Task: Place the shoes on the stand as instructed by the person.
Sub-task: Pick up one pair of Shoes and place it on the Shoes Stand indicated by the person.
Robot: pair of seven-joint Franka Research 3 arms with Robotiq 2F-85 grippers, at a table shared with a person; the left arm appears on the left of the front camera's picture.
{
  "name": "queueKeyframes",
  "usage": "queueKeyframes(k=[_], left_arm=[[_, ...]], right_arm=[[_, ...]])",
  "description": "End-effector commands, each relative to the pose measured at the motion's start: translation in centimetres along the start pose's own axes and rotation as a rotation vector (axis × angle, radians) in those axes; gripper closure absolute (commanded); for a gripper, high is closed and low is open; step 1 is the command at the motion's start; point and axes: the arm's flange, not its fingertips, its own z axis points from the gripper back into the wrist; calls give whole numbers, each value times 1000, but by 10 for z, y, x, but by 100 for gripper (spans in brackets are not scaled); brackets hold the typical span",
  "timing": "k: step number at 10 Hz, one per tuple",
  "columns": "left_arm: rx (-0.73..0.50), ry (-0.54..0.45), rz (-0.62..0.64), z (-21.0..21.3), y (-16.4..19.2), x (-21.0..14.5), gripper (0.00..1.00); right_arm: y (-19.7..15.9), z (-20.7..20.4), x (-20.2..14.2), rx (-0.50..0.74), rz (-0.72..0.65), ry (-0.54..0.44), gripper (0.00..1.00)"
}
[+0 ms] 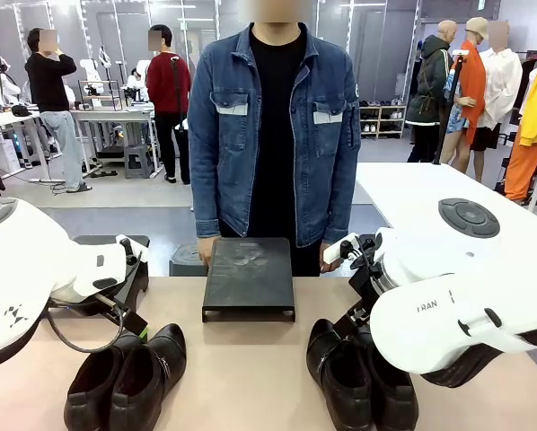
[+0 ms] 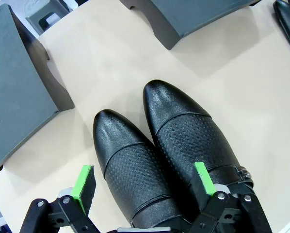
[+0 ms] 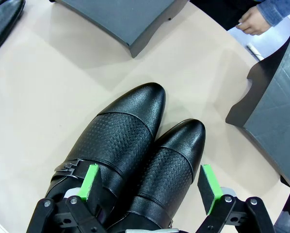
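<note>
Two pairs of black shoes sit toes-forward on the table (image 1: pixel 242 377), the left pair (image 1: pixel 129 377) and the right pair (image 1: pixel 358 377) on either side of the dark stand (image 1: pixel 249 278) in front of the person (image 1: pixel 273 135), probably so each arm has a pair within reach. The left gripper (image 2: pixel 144 182) and the right gripper (image 3: pixel 150 184) each hang over their own pair, jaws spread wide and holding nothing.

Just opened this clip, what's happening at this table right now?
Nothing is held yet. The left pair of black shoes lies on the table beneath the open left gripper, and the right pair lies beneath the open right gripper. No shoe is on the dark stand in the middle. The person in the denim jacket stands behind it.
</note>
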Motion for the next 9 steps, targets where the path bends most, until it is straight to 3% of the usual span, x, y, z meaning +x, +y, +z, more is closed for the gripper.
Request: queueKeyframes(k=[1, 4, 6, 9], left_arm=[[0, 0, 0, 0, 0, 0, 0], [0, 0, 0, 0, 0, 0, 0], [-39, -5, -6, 23, 17, 23, 0], [-237, 52, 32, 70, 51, 33, 0]], right_arm=[[0, 0, 0, 0, -2, 0, 0], [0, 0, 0, 0, -2, 0, 0], [-9, 20, 13, 6, -23, -13, 0], [-36, 72, 33, 156, -136, -6, 0]])
